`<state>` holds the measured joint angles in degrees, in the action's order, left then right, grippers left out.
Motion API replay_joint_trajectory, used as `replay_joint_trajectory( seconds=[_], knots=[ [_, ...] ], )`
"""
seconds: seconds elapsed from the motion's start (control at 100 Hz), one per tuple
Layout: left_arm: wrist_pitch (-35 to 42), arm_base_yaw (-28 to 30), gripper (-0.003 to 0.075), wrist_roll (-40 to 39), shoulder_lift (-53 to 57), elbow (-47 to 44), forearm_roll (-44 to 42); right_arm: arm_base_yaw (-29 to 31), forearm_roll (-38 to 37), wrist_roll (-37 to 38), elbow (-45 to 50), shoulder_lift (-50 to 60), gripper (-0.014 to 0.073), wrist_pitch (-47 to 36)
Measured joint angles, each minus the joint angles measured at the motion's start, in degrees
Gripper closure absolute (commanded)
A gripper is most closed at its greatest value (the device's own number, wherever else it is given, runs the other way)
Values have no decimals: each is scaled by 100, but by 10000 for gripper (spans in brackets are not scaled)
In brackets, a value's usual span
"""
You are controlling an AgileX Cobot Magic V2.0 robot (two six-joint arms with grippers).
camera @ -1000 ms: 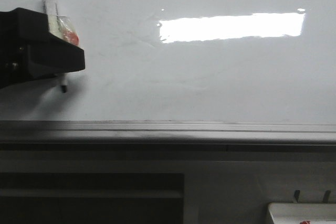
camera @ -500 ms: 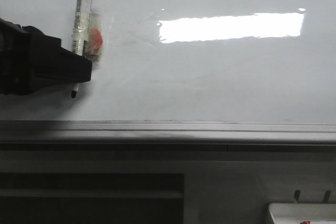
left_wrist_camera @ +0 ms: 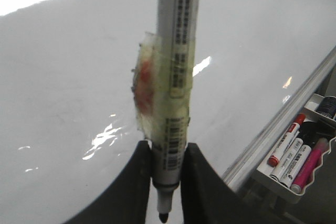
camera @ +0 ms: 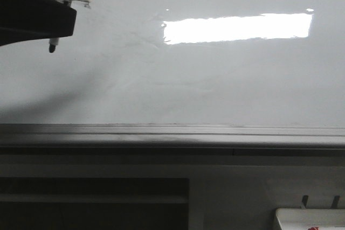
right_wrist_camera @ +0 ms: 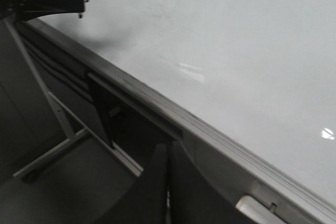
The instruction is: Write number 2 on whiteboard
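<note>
Gripping a black-tipped marker [left_wrist_camera: 173, 103] between closed fingers, left gripper [left_wrist_camera: 165, 174] at the upper left of the whiteboard [camera: 215, 79], nib pointing down, contact with the surface unclear. Wrapped around the marker barrel, clear tape [left_wrist_camera: 149, 90] with a red patch. Resting with jaws pressed together and empty, right gripper [right_wrist_camera: 167, 182] below the board's grey rail [camera: 172, 133]. No digit visible on the board.

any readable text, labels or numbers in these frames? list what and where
None can be read.
Marker in the left pincer: printed label and barcode, too blurred.
Markers in the tray: labels too small.
Whiteboard: nothing written, no digit yet.
</note>
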<state>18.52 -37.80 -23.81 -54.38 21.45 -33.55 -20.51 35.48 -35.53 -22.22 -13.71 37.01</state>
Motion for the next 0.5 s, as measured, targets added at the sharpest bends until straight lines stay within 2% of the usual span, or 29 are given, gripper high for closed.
replay_joint_trajectory(
  seconds=[0.12, 0.31, 0.39, 0.5],
  knots=[
    [-24, 0, 741, 10, 118, 0, -175, -712, -389, -25, 0, -403, 642, -429],
    [-24, 0, 741, 10, 140, 0, -547, -1238, -617, -202, -48, -1382, 635, -1488],
    [-24, 0, 741, 10, 140, 0, -982, -1440, -621, -495, -243, -1870, 571, -1658],
    [-46, 0, 741, 10, 140, 0, -1721, -1977, -625, -830, -570, -2500, 390, -1757]
  ],
)
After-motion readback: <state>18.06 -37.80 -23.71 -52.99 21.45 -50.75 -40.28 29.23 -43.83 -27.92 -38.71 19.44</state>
